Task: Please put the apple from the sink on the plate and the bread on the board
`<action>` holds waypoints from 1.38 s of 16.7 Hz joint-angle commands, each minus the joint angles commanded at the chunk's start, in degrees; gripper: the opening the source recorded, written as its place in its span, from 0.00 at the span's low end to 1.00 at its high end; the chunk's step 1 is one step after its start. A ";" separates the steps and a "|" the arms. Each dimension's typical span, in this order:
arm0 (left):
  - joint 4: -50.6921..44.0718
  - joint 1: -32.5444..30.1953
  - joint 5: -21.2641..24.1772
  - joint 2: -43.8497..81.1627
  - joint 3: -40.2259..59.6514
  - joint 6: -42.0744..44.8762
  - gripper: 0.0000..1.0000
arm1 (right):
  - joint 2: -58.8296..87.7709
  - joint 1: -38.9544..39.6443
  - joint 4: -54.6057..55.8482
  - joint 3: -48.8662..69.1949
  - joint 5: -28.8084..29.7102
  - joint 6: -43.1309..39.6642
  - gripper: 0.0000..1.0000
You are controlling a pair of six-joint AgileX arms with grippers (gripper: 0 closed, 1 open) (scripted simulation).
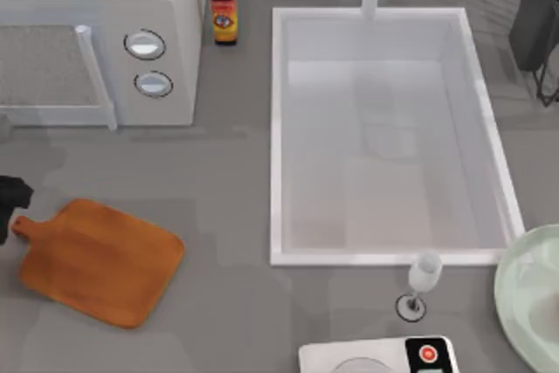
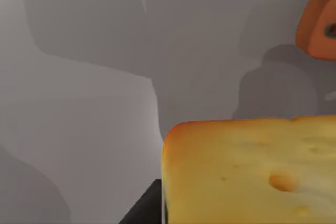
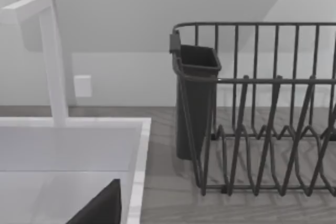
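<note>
The left gripper [image 1: 7, 207] is at the far left edge of the top view, just beside the handle stub of the board [image 1: 100, 261]. In the left wrist view the bread [image 2: 252, 171] sits very close under the camera in the lower right of the frame, and the board's handle shows in the upper right, so I judge the gripper is closed around the bread, though the fingers themselves are hardly visible.

The board is bare, so the bread is not yet placed; it should be lowered onto it next.

The sink [image 1: 275, 137], in the middle of the top view, looks empty. The plate [image 1: 524, 299] at the lower right edge shows no apple on its visible part. The right arm is parked near the dish rack [image 3: 262, 114] at the upper right.
</note>
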 joint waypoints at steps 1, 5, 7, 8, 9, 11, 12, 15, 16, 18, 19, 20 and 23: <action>-1.00 0.00 0.00 -0.35 0.63 -0.02 0.00 | 0.00 0.00 0.00 0.00 0.00 0.00 1.00; -4.98 -0.01 -0.01 -1.76 3.17 -0.10 0.00 | 0.00 0.00 0.00 0.00 0.00 0.00 1.00; -6.97 -0.02 -0.01 -2.47 4.44 -0.13 0.00 | 0.00 0.00 0.00 0.00 0.00 0.00 1.00; -7.92 -0.05 -0.01 -2.83 5.08 -0.13 0.00 | 0.00 0.00 0.00 0.00 0.00 0.00 1.00; -8.87 -0.07 -0.02 -3.18 5.72 -0.13 0.00 | 0.00 0.00 0.00 0.00 0.00 0.00 1.00; -11.22 -0.08 -0.02 -4.08 7.16 -0.16 0.00 | 0.00 0.00 0.00 0.00 0.00 0.00 1.00; -12.21 -0.09 -0.03 -4.57 7.79 -0.19 0.00 | 0.00 0.00 0.00 0.00 0.00 0.00 1.00; -12.88 -0.10 -0.03 -4.89 8.20 -0.24 0.00 | 0.00 0.00 0.00 0.00 0.00 0.00 1.00; -12.88 -0.10 -0.03 -4.89 8.20 -0.24 0.00 | 0.00 0.00 0.00 0.00 0.00 0.00 1.00; -12.74 -0.03 -0.06 -4.62 8.04 -0.14 0.00 | 0.00 0.00 0.00 0.00 0.00 0.00 1.00; -12.80 -0.13 -0.06 -4.47 8.09 -0.70 0.00 | 0.00 0.00 0.00 0.00 0.00 0.00 1.00; -12.92 -0.35 -0.08 -4.17 8.19 -1.86 0.00 | 0.00 0.00 0.00 0.00 0.00 0.00 1.00; -13.34 -1.68 -0.16 -2.81 8.58 -8.92 0.00 | 0.00 0.00 0.00 0.00 0.00 0.00 1.00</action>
